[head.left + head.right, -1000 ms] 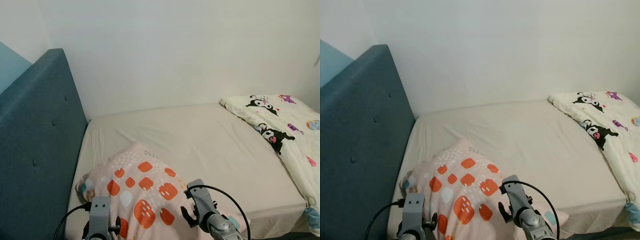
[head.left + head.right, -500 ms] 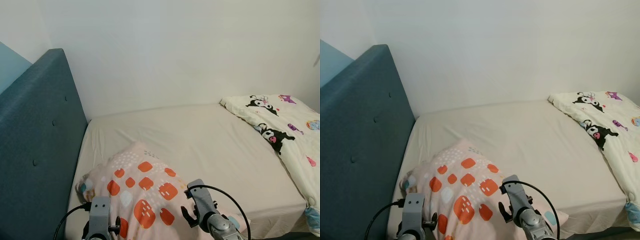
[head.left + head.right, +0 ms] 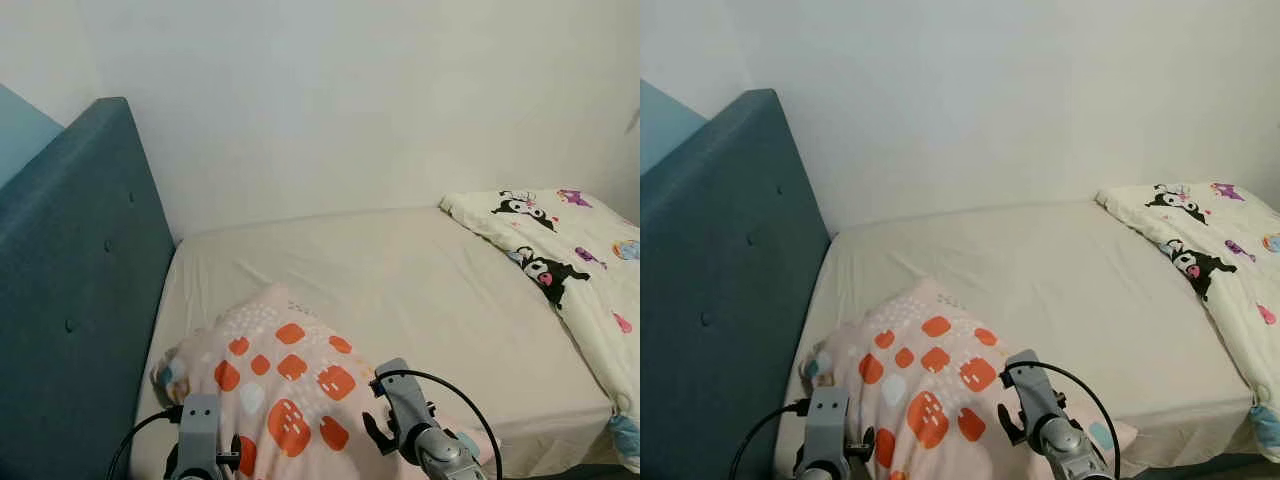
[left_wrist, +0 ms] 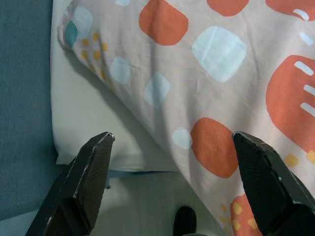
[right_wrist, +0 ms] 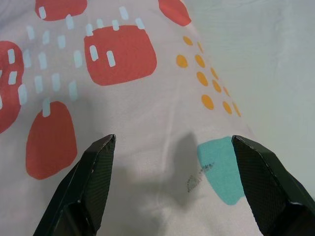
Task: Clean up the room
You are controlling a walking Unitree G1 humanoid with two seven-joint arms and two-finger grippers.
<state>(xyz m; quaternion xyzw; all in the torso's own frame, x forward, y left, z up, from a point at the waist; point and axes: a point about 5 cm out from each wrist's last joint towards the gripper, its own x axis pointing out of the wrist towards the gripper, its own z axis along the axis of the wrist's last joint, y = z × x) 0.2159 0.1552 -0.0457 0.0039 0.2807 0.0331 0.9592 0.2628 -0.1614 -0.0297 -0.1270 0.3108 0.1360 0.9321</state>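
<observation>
While both the left gripper (image 4: 172, 162) and right gripper (image 5: 172, 162) hover spread wide and empty, the pillow (image 3: 285, 385) lies on the bed (image 3: 420, 290) beside the headboard (image 3: 70, 300).

Patterned pillow (image 3: 285, 385) near edge cropped, cartoon quilt (image 3: 570, 260) cut off right

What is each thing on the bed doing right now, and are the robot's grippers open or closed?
Pillow: lying rumpled on the bed's near corner by the headboard, not held.
Cartoon blanket: bunched up at the foot end, hanging over the edge.
Bed sheet: bare and mostly smooth, uncovered.
Left gripper: open, above the pillow's edge.
Right gripper: open, over the pillow.
</observation>
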